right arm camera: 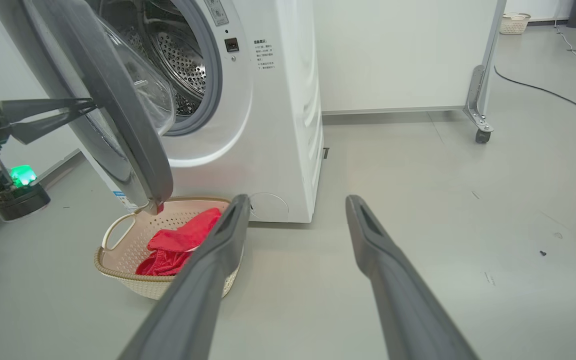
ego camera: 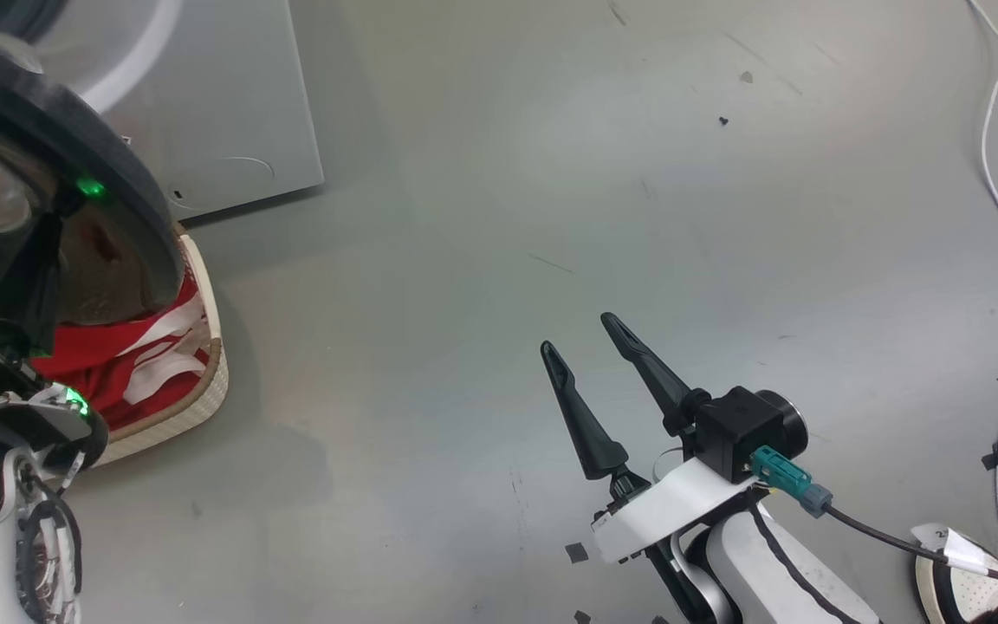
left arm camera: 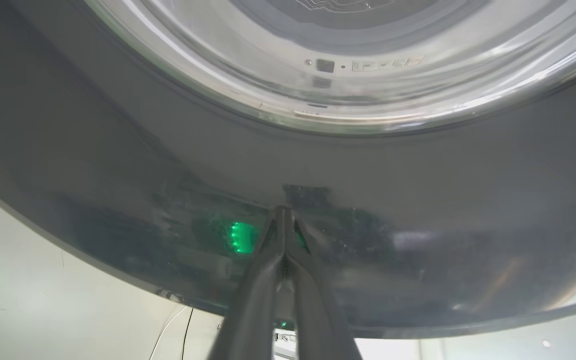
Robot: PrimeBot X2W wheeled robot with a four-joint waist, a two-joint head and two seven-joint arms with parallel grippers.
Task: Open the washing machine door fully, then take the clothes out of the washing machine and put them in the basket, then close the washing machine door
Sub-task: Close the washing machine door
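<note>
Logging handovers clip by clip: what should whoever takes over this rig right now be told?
Left gripper: shut, holding nothing, tips against the black rim of the washing machine door.
Right gripper: open, empty, hovering above the floor.
Things: the door is partly open, its lower edge over the basket. The red clothes lie in the basket, in front of the washing machine. The visible part of the drum shows no clothes.
Done: clothes are in the basket.
Left: shut the door.
</note>
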